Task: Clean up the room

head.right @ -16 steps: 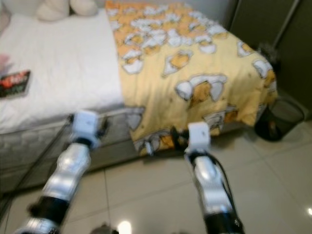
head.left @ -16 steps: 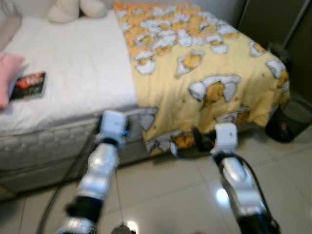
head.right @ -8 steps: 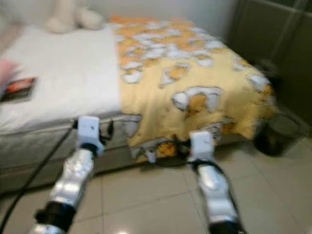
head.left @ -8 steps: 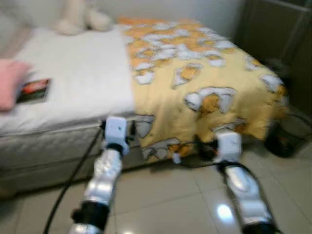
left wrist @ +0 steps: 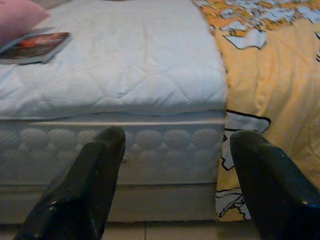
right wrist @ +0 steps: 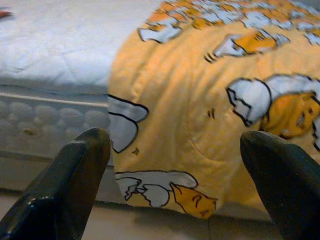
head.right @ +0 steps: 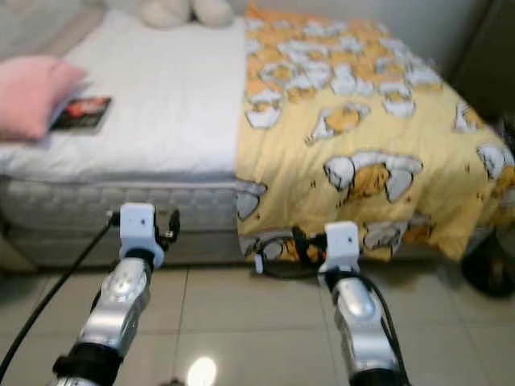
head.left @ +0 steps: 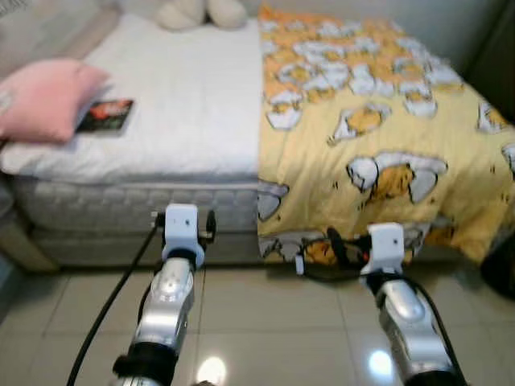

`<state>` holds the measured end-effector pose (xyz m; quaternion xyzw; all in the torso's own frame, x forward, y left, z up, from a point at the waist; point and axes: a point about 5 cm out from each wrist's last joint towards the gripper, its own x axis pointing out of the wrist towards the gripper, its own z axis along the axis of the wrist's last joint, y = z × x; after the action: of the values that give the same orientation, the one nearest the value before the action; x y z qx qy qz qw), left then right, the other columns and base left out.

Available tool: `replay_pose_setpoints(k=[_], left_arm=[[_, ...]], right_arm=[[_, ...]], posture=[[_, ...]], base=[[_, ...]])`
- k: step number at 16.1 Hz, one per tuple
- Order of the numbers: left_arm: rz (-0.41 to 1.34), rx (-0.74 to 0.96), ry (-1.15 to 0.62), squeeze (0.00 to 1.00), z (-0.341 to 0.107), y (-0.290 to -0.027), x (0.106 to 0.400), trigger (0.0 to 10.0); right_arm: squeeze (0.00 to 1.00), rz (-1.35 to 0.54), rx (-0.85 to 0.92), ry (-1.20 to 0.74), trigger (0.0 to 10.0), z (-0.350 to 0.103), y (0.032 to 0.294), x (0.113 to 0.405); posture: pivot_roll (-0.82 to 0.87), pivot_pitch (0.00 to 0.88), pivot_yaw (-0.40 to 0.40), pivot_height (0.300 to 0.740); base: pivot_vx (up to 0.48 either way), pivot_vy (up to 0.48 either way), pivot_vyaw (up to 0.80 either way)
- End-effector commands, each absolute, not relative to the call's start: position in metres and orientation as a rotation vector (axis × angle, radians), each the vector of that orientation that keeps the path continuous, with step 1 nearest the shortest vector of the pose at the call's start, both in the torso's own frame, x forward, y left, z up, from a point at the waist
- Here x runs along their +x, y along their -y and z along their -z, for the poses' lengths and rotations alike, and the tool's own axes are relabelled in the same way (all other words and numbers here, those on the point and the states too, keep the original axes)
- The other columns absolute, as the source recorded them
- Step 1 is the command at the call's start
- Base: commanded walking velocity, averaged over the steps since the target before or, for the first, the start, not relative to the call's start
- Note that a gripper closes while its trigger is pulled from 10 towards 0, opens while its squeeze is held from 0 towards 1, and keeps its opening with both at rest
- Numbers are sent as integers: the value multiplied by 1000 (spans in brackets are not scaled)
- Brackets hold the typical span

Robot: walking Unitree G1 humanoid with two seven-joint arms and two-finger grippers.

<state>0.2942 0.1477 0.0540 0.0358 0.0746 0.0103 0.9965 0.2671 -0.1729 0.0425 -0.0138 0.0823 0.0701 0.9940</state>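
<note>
Left gripper (left wrist: 172,165) and right gripper (right wrist: 175,165) both spread wide, holding nothing, near the bed (head.left: 121,213). Yellow blanket (head.left: 378,137) hanging over the side. Book (head.left: 105,117) beside pink pillow (head.left: 44,100).

Bed (head.left: 161,121) ahead of me. Blanket (head.left: 378,121) on its right half, hanging over the near edge. Pillow (head.left: 40,100) far left, book (head.left: 105,115) just beside it. Plush toy (head.left: 201,12) behind.

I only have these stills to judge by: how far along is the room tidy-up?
Nothing here settles what is done. The yellow blanket covers one side of the bed, its edge hanging toward the floor; a book lies beside the pink pillow. In hand: nothing; left gripper and right gripper are open, facing the bed. Possibly left: blanket and book.
</note>
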Motion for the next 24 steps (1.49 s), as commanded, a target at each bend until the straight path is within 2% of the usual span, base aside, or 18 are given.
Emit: replay_pose_setpoints(k=[1,2,3,6,8,11,14,19,21,24], left_arm=[[-30,71,-142,0,-54,-148,294,10000],[96,135,-91,0,-55,-134,289,10000],[131,135,-107,0,-52,-131,286,10000],[96,137,-134,0,-50,-142,287,10000],[82,159,-138,0,-51,-142,291,10000],[52,102,-130,0,-53,-137,294,10000],[56,92,-133,0,-51,-138,291,10000],[50,145,-156,0,-40,-160,276,10000],[35,144,-139,0,-45,-156,284,10000],[35,149,-152,0,-41,-158,276,10000]], right_arm=[[0,-145,-25,-136,10000,-48,173,271],[0,-145,-23,-139,10000,-47,174,271],[0,-133,-23,-138,10000,-47,177,271],[0,-107,-24,-149,10000,-43,184,265],[0,-118,-17,-149,10000,-42,177,264],[0,-132,-8,-149,10000,-40,171,264],[0,-130,-10,-148,10000,-40,173,264],[0,-138,-34,-166,10000,-36,179,259],[0,-146,-30,-168,10000,-36,177,261],[0,-159,-30,-168,10000,-35,175,259]], posture=[[-19,0,-13,727],[-9,0,-13,727],[-15,0,-6,727],[-14,0,3,727],[-18,0,8,727],[-20,0,20,727],[-21,0,22,727],[-15,0,13,727],[-14,0,14,727],[-14,0,19,727]], base=[[0,-442,531],[0,0,538],[0,0,531],[0,0,533],[0,-480,531],[0,-462,533],[0,-435,531],[0,0,533],[0,0,531],[0,0,531]])
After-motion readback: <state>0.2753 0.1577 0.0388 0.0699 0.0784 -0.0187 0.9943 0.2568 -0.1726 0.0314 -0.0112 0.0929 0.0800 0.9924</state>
